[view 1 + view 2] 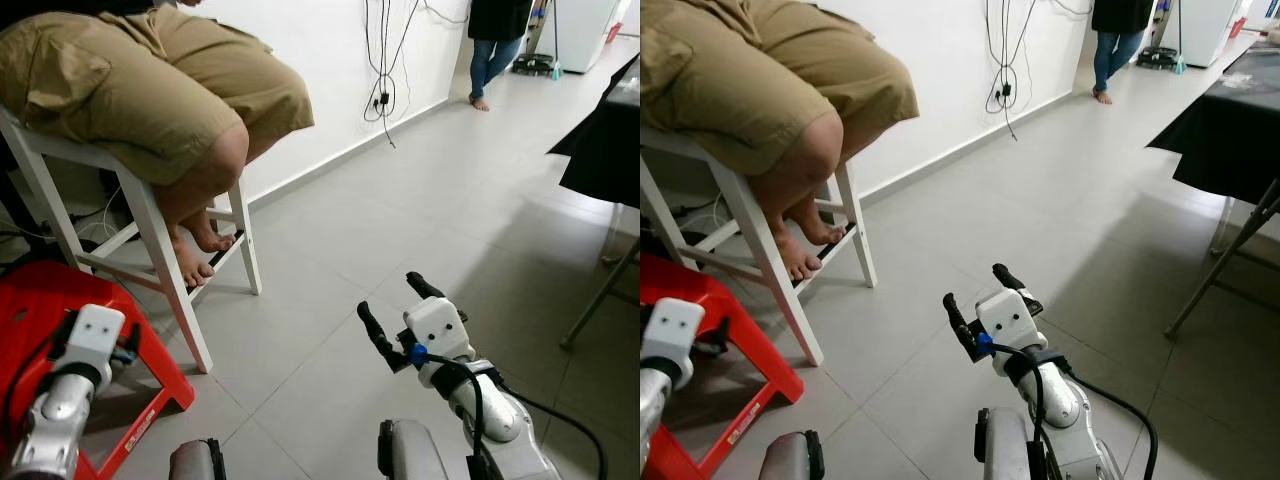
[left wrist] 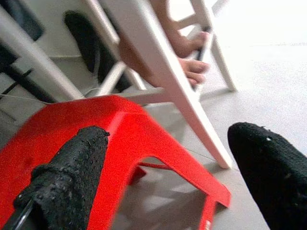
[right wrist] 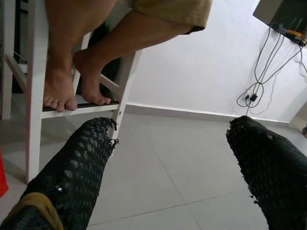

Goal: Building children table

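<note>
One red stool (image 1: pixel 60 300) sat at 8 o'clock on the floor (image 1: pixel 400 220), below the left claw (image 2: pixel 168 177), whose fingers gaped wide, empty. The right claw (image 1: pixel 400 312) at 5 o'clock hung wide over tiles, holding nothing. One white chair (image 1: pixel 150 230) at 10 o'clock carried one seated person (image 1: pixel 150 90); another person (image 1: pixel 495 40) stood at 1 o'clock.

No readable text anywhere. The red plastic stool (image 1: pixel 60 300) has a white sticker (image 1: pixel 140 428) on its lower leg rim, but the print is too small and blurred to make out in any view.
</note>
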`<state>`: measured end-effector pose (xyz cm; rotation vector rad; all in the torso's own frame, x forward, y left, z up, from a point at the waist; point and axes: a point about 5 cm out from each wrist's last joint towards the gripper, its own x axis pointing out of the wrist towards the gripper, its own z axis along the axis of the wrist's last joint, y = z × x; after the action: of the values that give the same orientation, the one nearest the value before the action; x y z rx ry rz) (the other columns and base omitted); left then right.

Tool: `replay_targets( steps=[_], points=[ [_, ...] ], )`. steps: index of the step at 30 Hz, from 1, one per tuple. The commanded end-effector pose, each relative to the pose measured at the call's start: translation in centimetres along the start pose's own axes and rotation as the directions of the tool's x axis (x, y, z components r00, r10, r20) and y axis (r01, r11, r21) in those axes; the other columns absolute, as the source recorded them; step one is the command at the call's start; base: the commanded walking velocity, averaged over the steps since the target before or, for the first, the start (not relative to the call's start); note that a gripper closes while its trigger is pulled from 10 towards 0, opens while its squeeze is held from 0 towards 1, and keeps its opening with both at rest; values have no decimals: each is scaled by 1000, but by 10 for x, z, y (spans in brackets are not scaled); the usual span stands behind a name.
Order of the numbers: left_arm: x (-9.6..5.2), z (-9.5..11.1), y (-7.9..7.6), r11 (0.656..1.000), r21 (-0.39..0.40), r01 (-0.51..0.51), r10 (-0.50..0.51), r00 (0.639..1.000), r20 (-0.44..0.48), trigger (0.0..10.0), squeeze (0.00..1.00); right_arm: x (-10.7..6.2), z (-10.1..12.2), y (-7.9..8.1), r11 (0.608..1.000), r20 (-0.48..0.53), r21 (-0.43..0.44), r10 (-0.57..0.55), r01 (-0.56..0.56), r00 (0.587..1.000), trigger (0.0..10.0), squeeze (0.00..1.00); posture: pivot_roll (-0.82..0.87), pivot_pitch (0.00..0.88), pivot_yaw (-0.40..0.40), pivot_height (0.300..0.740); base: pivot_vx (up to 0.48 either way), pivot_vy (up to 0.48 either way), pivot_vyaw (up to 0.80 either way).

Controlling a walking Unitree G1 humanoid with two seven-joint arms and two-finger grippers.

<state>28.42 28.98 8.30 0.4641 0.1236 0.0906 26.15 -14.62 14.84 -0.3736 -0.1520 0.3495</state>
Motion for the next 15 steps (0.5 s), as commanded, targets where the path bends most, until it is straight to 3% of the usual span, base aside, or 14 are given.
replay_targets(
  steps=[1, 4, 6, 7, 10, 15],
  points=[
    [-3, 0, -11, 997, 31, 64, -64, 998, 23, 10000, 0, 1, -1, 4, 1000, 2, -2, 16, -15, 1000, 10000, 0, 0, 0, -14, 437, 0, 0, 0],
    [-6, -1, -17, 993, 57, 106, -108, 994, 31, 10000, 0, 1, -1, 4, 1000, 5, -3, 17, -17, 1000, 10000, 0, -1, 0, -13, 432, 0, 0, 0],
    [-13, -5, -33, 970, 86, 228, -232, 972, 38, 10000, 0, 1, -1, 4, 1000, 9, -6, 21, -21, 1000, 10000, 0, 2, 0, -11, 422, 0, 0, 0],
    [-13, -5, -33, 970, 86, 228, -232, 972, 38, 10000, 0, 1, -1, 4, 1000, 9, -6, 21, -21, 1000, 10000, 0, 2, 0, -11, 422, 0, 0, 0],
    [-26, -3, -52, 909, 89, 408, -415, 906, 82, 10000, 0, 3, 1, 8, 999, 21, 0, 33, -33, 999, 10000, 0, 2, 0, -11, 407, 0, 0, 0],
    [-28, 4, -58, 888, 111, 447, -459, 881, 119, 10000, 0, 4, 1, 9, 999, 26, -1, 40, -40, 999, 10000, 0, 9, 0, -12, 397, 0, 0, 0]
  ],
)
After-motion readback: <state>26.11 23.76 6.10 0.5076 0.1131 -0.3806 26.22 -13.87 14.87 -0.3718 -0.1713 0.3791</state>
